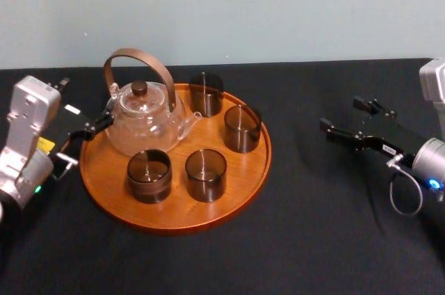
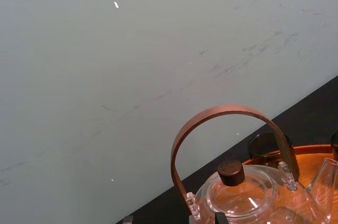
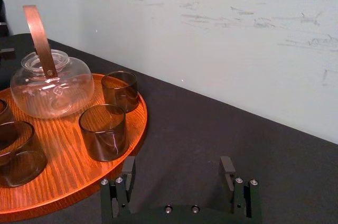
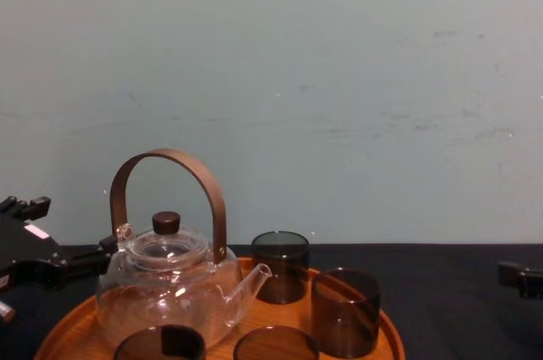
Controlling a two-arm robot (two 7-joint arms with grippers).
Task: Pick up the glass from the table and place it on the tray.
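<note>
Black cloth covers the table (image 1: 313, 239), and the round orange-brown wooden tray (image 1: 174, 222) sits on it left of centre. All four smoky glasses stand upright inside the tray's rim. Nearest are the near-left glass (image 1: 149, 175) and the near-right glass (image 1: 206, 174), side by side and apart. Behind them on the left half of the tray is a clear glass teapot (image 1: 142, 121) with a brown arched handle (image 1: 149, 62); its spout points right. The right glass (image 1: 243, 128) stands just past the spout, and the far glass (image 1: 206, 93) stands near the tray's far rim, just beside the teapot.

The left arm comes in from the near left with its grey wrist housing raised. The left gripper (image 1: 83, 104) is held at the tray's left edge and points right at the teapot's side. Its fingers (image 4: 100, 250) are spread apart and grip nothing; one tip lies very close to the teapot's body, though contact cannot be judged.

The right arm enters from the right edge at mid depth. The right gripper (image 1: 344, 115) is held above bare cloth, well apart from the tray, and points left toward it. The right wrist view shows its two fingers (image 3: 128, 167) wide apart with only cloth between them. A pale, scuffed wall (image 1: 278, 3) rises behind the table's far edge.
</note>
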